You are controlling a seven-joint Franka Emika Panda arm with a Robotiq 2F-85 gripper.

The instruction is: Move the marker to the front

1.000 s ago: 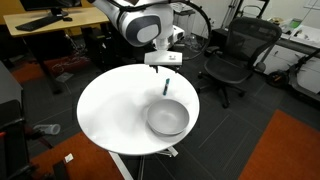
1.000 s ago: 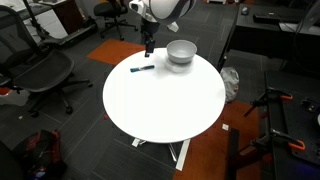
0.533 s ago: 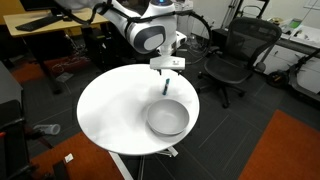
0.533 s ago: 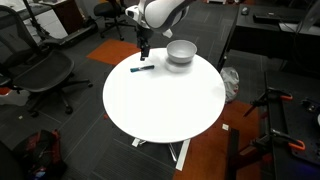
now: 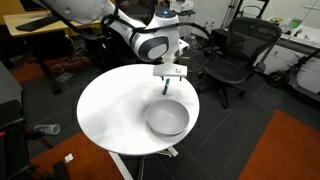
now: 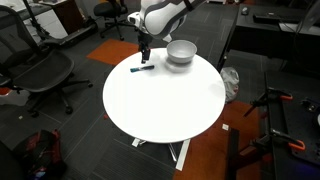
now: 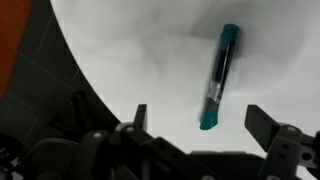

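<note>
So the white round surface (image 5: 110, 110) has just two things on it, a grey bowl (image 5: 167, 118) and the marker (image 5: 166, 87). The marker is lying flat, out towards the rim on the side where the arm (image 5: 148, 42) reaches in. It's near the bowl but not touching it, and you can see a clear strip of white between them in both exterior views.

The pincer (image 6: 145, 55) hangs right over the marker (image 6: 143, 69), pointing down at a slight tilt. From the outside cameras I honestly can't tell whether it's touching the surface or floating just above it.

The wrist view is way more useful. There the marker (image 7: 219, 77) shows up as a thin dark stick with teal at both ends, running nearly top to bottom in the frame with a slight lean. The pincer (image 7: 201, 122) is spread wide and has hold of nothing. Its two fingers (image 7: 139, 118) stick up from the bottom edge well apart from each other. The lower teal end of the marker sits roughly level with their tips, in the gap between them and a bit closer to the one further from the rim. Neither finger touches it.

A black office chair (image 5: 235, 55) stands on the floor past the surface.
</note>
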